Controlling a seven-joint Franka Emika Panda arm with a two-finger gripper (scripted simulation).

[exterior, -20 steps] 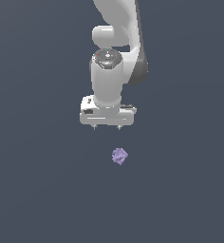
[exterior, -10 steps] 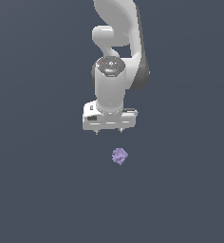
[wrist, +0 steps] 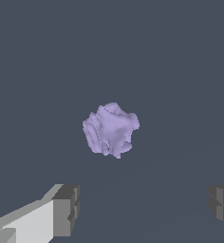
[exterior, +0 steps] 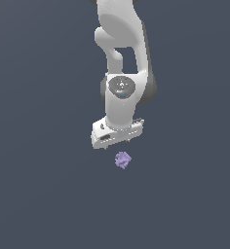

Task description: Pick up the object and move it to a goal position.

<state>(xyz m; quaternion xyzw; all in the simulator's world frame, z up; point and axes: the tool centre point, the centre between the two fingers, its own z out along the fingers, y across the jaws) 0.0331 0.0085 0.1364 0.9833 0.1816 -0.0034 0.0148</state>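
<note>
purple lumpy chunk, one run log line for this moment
phase: approach | white gripper: open, above chunk | pale purple lumpy chunk: on surface, ungrasped

The object (exterior: pixel 122 160) is a tiny, lumpy, pale purple chunk (wrist: pixel 110 129), lying alone on the dark desk (exterior: pixel 39 194).

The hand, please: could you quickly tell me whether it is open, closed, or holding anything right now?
Hand: open, holding nothing; the purple chunk lies free, apart from its fingers.
</note>
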